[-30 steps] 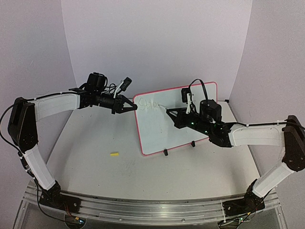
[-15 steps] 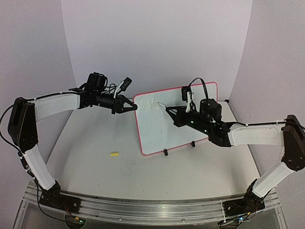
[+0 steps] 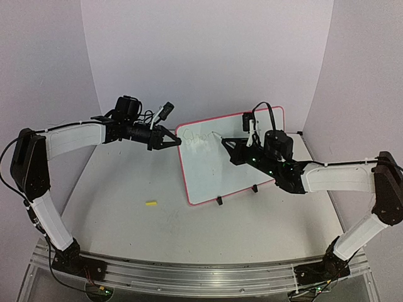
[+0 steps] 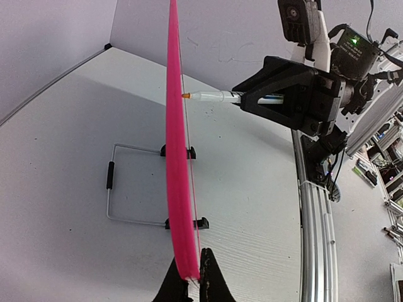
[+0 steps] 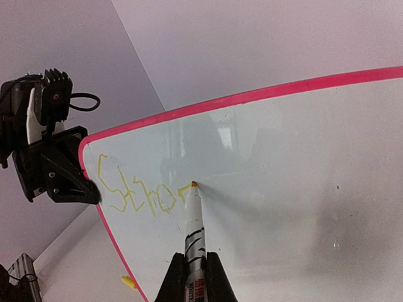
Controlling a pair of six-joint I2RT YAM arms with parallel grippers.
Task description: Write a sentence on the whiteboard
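Yellow-green cursive lettering (image 5: 141, 192) is lengthening along the top line of the rectangular white board with the thin pink-red rim (image 3: 214, 179), which is standing propped at the middle of the pale grey tabletop (image 3: 126, 189). A second ago only the first few letters were showing; the line is now reading roughly "Stron", so the sentence is looking barely begun. The right gripper (image 5: 194, 259) is clamping a white-barrelled marker (image 5: 192, 217), its orange tip pressing the board just right of the last letter. The left gripper (image 4: 191, 267) is pinching the board's left rim, steadying it.

Lab: plain backdrop (image 3: 208, 56), aluminium rail (image 3: 201, 274).
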